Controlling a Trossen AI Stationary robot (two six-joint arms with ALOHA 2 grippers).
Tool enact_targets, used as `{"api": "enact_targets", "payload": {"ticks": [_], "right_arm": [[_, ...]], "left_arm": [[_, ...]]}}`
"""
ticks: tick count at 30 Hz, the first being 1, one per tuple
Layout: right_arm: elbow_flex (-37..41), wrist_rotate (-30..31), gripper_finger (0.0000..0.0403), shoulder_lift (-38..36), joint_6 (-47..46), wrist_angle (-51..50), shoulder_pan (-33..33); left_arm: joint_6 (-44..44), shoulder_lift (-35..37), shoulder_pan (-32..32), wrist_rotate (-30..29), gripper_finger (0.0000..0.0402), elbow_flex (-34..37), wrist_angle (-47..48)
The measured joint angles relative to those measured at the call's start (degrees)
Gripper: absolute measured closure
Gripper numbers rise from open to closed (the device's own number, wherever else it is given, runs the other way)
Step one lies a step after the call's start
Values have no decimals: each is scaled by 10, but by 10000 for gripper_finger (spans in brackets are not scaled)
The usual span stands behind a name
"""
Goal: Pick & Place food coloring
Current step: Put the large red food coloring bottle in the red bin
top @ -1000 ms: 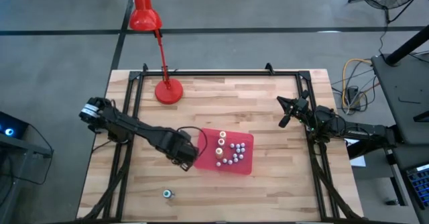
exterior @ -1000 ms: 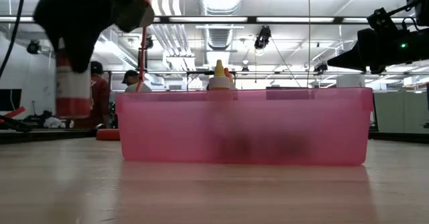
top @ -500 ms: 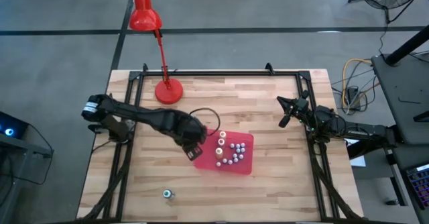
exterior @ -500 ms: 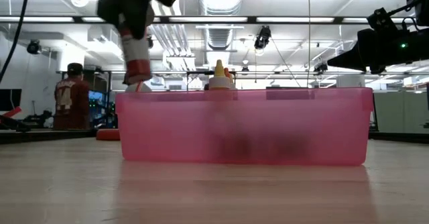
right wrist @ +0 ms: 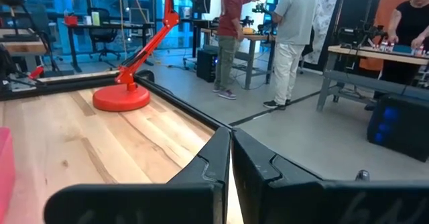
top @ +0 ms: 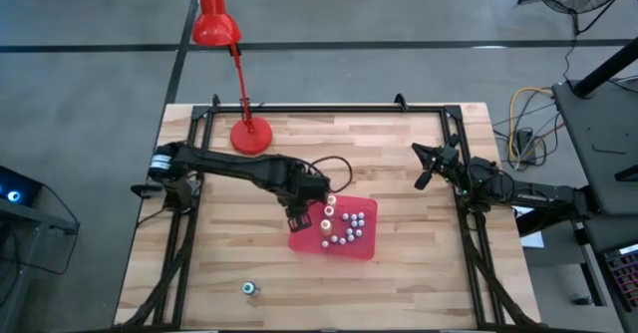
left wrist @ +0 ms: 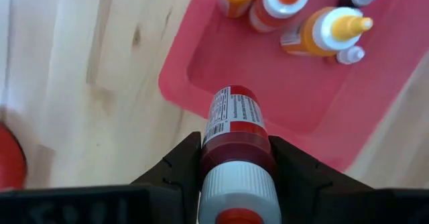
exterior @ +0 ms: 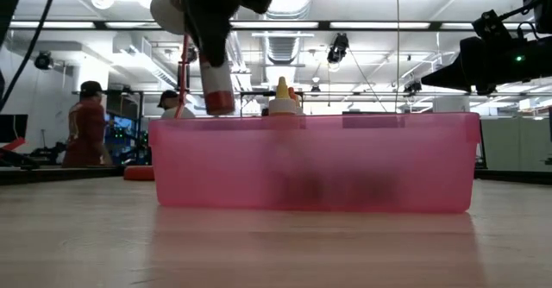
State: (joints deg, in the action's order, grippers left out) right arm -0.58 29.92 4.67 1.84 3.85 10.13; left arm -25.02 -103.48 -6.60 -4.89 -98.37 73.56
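Food coloring bottle, red: clamped in left gripper fingers, carried from open table to above near corner of pink bin; release pending. Other bottles already binned; one stray bottle remains on table. Right gripper: fingers clenched, idle at table edge.

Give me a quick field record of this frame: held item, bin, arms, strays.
left gripper: shut on a red food coloring bottle, above the near-left edge of the pink bin
right gripper: shut, empty, at the table's right edge
bin contents: orange-topped bottles and small white-capped bottles
stray: one small bottle on the wooden table, front left, outside the bin
other: red lamp at the rear left
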Motion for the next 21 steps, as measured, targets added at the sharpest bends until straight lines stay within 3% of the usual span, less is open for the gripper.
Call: {"api": "enact_targets", "payload": {"ticks": [9, 21], "right_arm": [[0, 0, 394, 0, 1, 0, 0], [0, 0, 394, 0, -3, 0, 0]], "left_arm": [[115, -50, 2, -23, 285, -15, -13], [170, -113, 1, -31, 285, -44, -35]]}}
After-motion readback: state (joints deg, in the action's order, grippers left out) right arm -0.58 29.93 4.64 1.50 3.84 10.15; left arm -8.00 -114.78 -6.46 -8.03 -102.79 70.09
